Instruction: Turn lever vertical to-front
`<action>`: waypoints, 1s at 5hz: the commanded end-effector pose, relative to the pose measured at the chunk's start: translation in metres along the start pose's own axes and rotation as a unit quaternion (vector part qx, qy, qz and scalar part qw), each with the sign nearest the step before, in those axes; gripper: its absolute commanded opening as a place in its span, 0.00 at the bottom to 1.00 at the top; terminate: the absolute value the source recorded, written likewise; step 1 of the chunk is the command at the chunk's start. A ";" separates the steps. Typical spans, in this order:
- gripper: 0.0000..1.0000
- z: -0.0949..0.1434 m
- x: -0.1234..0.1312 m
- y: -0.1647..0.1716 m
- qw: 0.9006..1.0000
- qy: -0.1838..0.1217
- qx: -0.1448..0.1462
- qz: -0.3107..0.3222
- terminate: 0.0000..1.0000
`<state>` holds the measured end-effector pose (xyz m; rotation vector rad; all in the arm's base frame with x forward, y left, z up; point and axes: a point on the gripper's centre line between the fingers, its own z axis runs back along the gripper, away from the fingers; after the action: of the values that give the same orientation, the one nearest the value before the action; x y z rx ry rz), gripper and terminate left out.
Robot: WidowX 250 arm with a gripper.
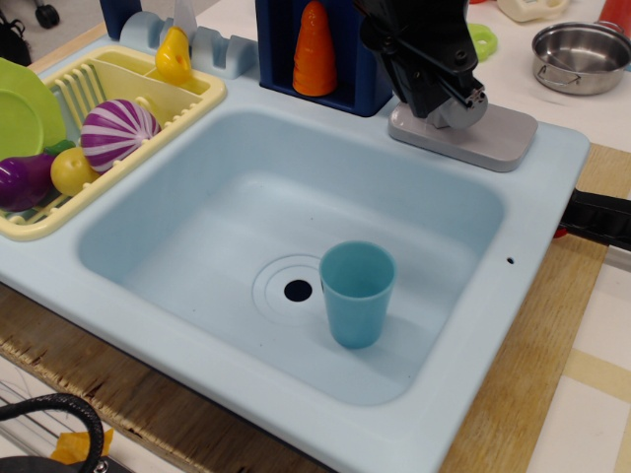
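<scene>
The grey lever (464, 110) stands at the back right rim of the light blue sink (177, 236). Only its round end shows, pointing to the front right, above its flat grey base (498, 138). My black gripper (437, 91) hangs right over the lever's post and hides the post and most of the arm. Its lower end touches or nearly touches the round end. I cannot tell how the fingers stand or whether they clasp the lever.
A light blue cup (357, 293) stands upright in the sink beside the drain. A yellow dish rack (212, 94) with toy food is at left. A dark blue holder with an orange carrot (315, 49) is behind the sink. A steel pot (580, 54) is at back right.
</scene>
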<state>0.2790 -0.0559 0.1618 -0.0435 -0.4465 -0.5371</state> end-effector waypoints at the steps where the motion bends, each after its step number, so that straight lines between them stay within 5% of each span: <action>1: 0.00 -0.010 -0.030 -0.011 0.999 0.049 -0.020 0.008 0.00; 5: 0.00 -0.022 -0.073 -0.006 0.996 0.058 -0.048 0.053 0.00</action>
<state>0.2262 -0.0313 0.1046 -0.1311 -0.2731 -0.4631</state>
